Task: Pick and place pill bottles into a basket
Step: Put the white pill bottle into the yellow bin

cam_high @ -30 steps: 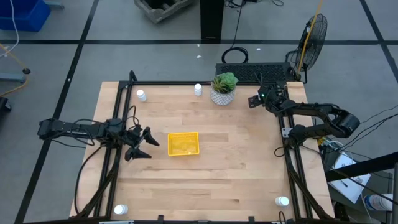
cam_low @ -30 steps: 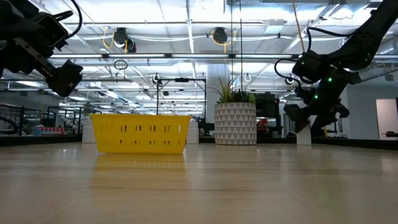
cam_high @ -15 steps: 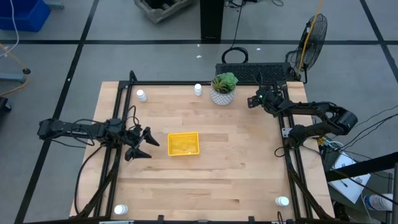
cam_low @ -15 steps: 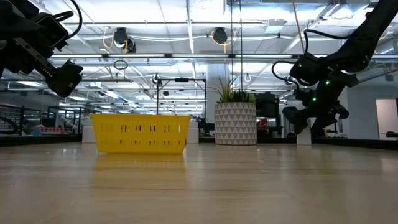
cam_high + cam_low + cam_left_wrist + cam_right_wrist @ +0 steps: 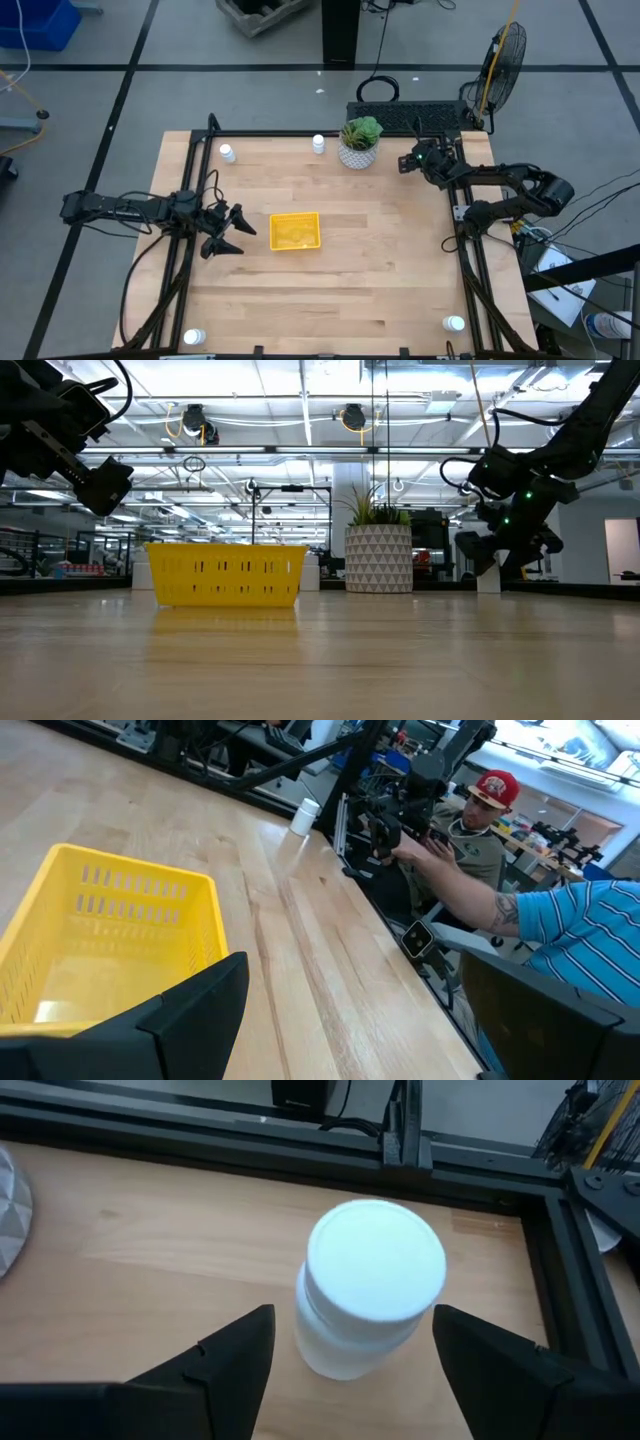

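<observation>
While the pill bottle [image 5: 368, 1288] stands upright near the far right corner of the desk [image 5: 380, 260], the right gripper [image 5: 345, 1370] has its fingers half open on either side of it, not touching it yet. If they close off centre, the smooth round plastic could slip or tip. The left gripper [image 5: 228, 231] waits wide open and empty beside the basket [image 5: 295, 231], a square yellow tray with slotted walls, in the desk's middle.
</observation>
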Motion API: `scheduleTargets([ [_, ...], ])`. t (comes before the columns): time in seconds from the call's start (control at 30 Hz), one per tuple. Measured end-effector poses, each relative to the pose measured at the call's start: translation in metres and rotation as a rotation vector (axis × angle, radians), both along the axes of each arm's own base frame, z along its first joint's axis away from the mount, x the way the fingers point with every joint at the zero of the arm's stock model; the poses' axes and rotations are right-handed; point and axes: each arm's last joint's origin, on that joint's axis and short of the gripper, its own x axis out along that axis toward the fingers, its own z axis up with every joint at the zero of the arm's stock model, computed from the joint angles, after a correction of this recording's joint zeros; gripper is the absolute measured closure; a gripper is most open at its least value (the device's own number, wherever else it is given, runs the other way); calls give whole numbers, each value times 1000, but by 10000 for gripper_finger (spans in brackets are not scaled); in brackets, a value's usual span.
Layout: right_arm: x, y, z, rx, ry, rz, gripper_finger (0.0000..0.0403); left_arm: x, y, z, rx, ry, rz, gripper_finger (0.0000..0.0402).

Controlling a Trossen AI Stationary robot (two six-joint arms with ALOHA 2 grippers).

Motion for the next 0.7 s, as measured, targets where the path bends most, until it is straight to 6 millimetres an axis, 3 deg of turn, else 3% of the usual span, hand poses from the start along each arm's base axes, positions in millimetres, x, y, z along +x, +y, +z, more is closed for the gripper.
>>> scheduleTargets([
  [0.7, 6, 2, -9, 5, 35, 17, 140, 0, 0, 0, 0, -1, 0, 36],
])
